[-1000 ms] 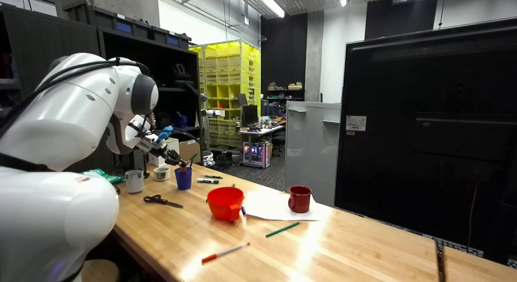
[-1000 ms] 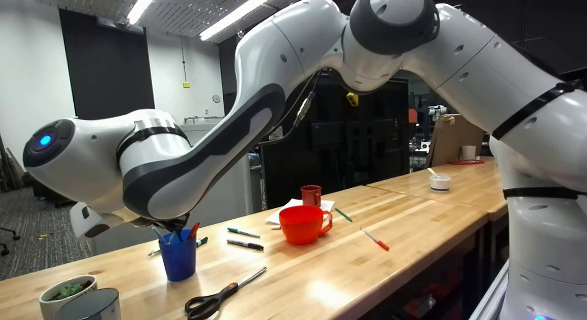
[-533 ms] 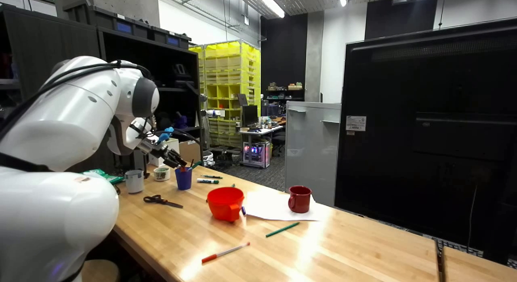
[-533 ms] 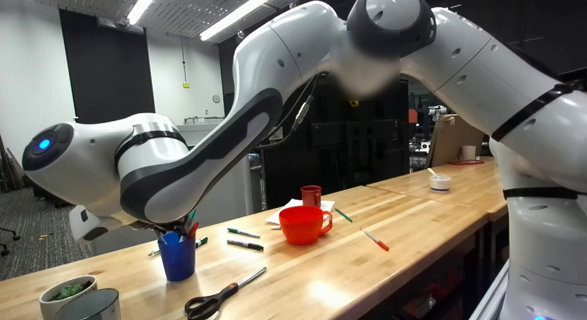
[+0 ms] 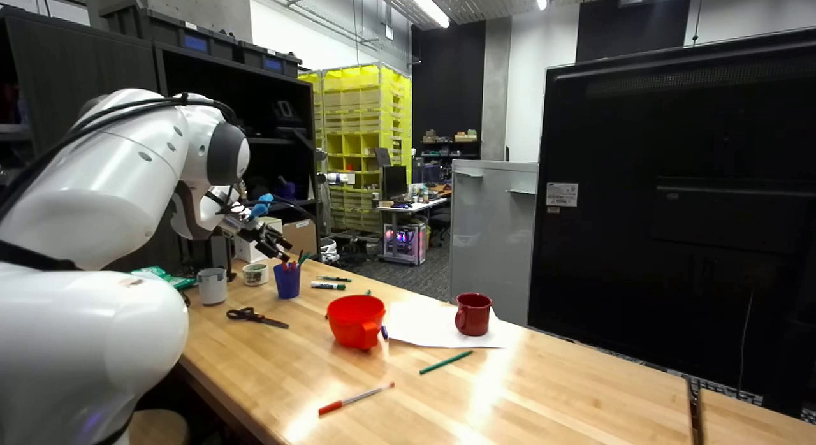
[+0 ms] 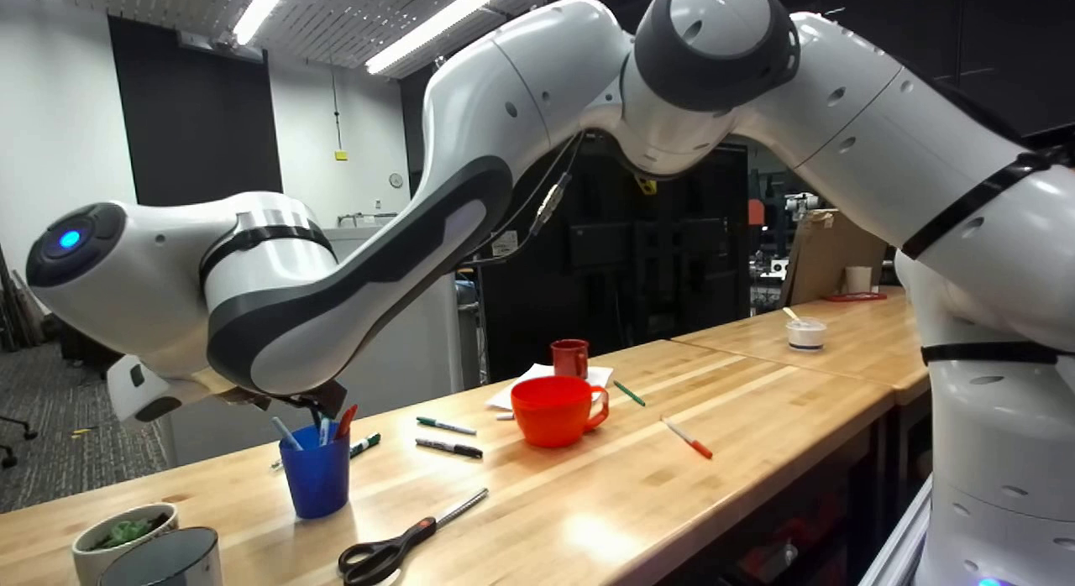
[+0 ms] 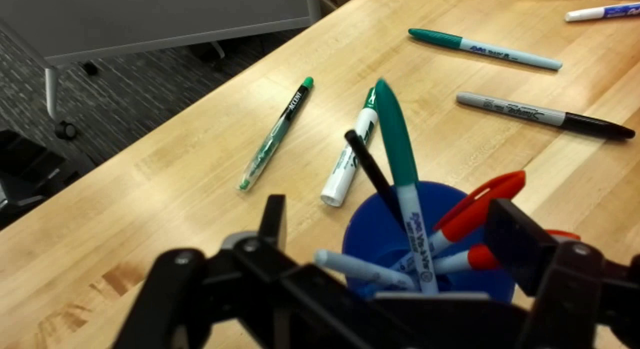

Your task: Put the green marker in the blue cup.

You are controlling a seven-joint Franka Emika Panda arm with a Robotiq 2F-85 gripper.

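Observation:
The green marker (image 7: 397, 139), green-capped with a pale body, leans inside the blue cup (image 7: 437, 196), cap end up above the rim. In an exterior view the cup (image 5: 287, 284) stands upright on the table; the same cup (image 6: 315, 481) shows near the plant in an exterior view too. Sharing the cup are a black stick (image 7: 372, 169), a red-capped marker (image 7: 472, 209) and other pens. My gripper (image 7: 396, 234) is over the cup with its fingers (image 7: 520, 244) wide apart, one on each side of the marker and touching neither side of it. The marker's lower end is hidden.
Loose pens lie beyond the cup: a clear green pen (image 7: 275, 136), a white marker (image 7: 347, 156), another green-capped marker (image 7: 485, 49) and a black one (image 7: 545, 114). Scissors (image 6: 411, 540), a red bowl (image 6: 554, 411), a dark red cup (image 6: 569, 359) and a grey mug (image 5: 211, 285) stand around.
The gripper has opened and let go of the green marker, which now leans in the cup. The arm has risen slightly, and the cup has shifted a little to the left in both exterior views.

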